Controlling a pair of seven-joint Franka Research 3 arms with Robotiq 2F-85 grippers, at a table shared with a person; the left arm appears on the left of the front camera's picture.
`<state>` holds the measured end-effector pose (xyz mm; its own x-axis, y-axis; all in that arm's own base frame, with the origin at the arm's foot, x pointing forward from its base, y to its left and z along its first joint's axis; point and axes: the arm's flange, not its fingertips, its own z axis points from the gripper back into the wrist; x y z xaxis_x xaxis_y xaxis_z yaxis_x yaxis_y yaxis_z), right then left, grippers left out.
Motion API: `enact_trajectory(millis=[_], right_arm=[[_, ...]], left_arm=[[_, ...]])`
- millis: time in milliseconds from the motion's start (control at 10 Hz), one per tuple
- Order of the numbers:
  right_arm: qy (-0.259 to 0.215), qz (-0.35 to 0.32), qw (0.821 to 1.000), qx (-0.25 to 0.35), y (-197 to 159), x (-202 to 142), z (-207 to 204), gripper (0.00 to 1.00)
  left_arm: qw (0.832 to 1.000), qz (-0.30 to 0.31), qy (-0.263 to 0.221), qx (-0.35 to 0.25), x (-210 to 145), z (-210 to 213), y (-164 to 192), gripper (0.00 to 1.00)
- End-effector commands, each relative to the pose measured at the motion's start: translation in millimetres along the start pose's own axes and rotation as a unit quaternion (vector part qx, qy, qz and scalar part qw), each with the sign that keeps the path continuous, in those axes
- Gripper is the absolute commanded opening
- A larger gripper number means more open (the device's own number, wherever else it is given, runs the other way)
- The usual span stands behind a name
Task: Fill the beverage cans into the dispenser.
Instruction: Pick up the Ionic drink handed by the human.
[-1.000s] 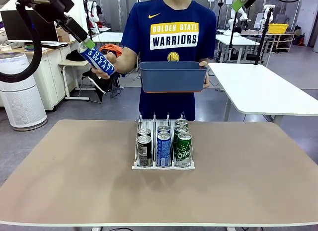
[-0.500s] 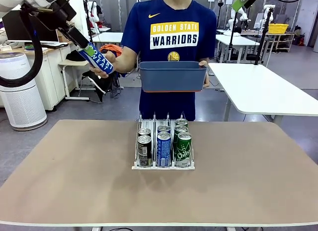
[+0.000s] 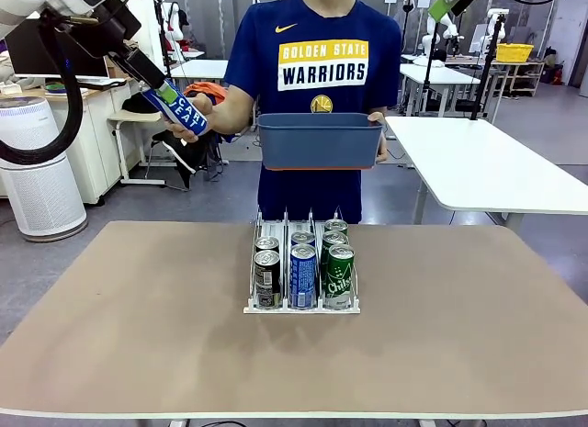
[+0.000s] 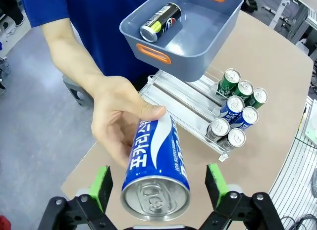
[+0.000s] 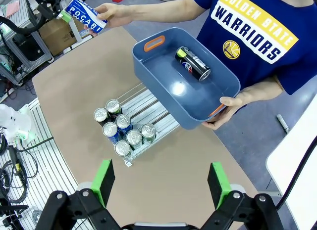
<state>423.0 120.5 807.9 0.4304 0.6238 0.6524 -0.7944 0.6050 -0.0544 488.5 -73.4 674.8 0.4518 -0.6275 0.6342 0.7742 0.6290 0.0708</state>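
A person's hand (image 4: 116, 123) holds out a blue can (image 3: 181, 112) with white lettering at the upper left. My left gripper (image 3: 165, 92) is open around its silver top end (image 4: 156, 200), with a gap at each green pad. The dispenser (image 3: 276, 227) stands mid-table with several black, blue and green cans standing at the front of its three lanes. The person's other hand holds a blue-grey bin (image 3: 319, 140) above it, with a black can (image 4: 161, 21) lying inside. High at the upper right, my right gripper (image 3: 447, 3) is open with nothing between its fingers.
The brown tabletop (image 3: 138, 317) has free room on both sides of the dispenser. The person stands at the far edge. A white table (image 3: 487, 170) stands to the back right, and an air purifier (image 3: 37, 170) is on the floor at left.
My left gripper has slid farther over the top end of the blue can, which the person has raised slightly. The right arm, the bin and the dispenser have not moved.
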Motion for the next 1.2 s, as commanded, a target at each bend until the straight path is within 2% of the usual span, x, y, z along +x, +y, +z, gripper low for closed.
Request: enact_trajectory(millis=[0, 700, 1100], right_arm=[[-0.001, 0.0, 1.0, 0.001, 0.3, -0.3, 0.2, 1.0], [-0.001, 0.0, 1.0, 0.001, 0.3, -0.3, 0.2, 1.0], [-0.001, 0.0, 1.0, 0.001, 0.3, -0.3, 0.2, 1.0]], left_arm=[[1.0, 0.008, -0.006, -0.004, 1.1, -3.9, 4.5, 1.0], [1.0, 0.012, -0.018, -0.009, 3.0, -14.1, 7.7, 1.0], [1.0, 0.011, -0.004, -0.006, 0.4, -12.9, 6.1, 1.0]])
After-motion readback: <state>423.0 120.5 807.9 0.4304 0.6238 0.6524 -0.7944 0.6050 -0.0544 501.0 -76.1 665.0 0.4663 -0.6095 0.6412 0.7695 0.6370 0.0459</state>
